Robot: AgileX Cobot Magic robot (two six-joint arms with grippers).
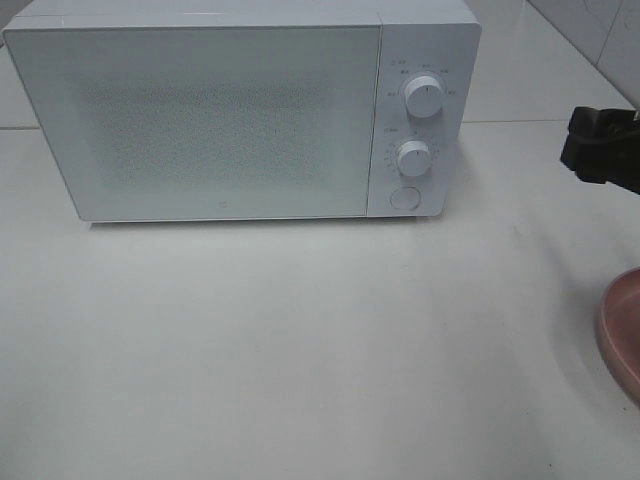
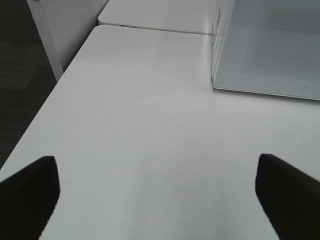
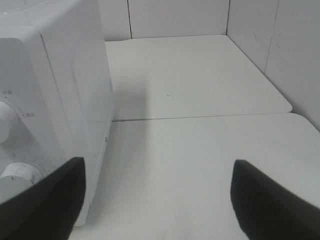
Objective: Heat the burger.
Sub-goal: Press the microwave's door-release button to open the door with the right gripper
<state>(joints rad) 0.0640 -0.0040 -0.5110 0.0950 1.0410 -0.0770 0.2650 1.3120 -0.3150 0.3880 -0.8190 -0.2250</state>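
Observation:
The burger is out of view in all three frames. A white microwave [image 1: 220, 120] stands at the back of the table with its door shut. In the left wrist view my left gripper [image 2: 156, 167] hovers over bare tabletop near the microwave's [image 2: 270, 50] left front corner, its black fingers [image 2: 30, 195] wide open and empty. My right gripper [image 3: 159, 167] is open too, nothing between its fingers [image 3: 270, 200], just right of the microwave's [image 3: 55, 100] control side. A black part of the right arm [image 1: 603, 148] shows at the right edge of the exterior high view.
A round pink plate [image 1: 625, 335] is cut off by the right edge of the high view. The microwave panel has two white knobs [image 1: 424, 97] [image 1: 412, 157] and a round button [image 1: 404, 197]. The table's left edge [image 2: 35, 130] drops to dark floor. Tiled walls [image 3: 280, 55] close off the right rear.

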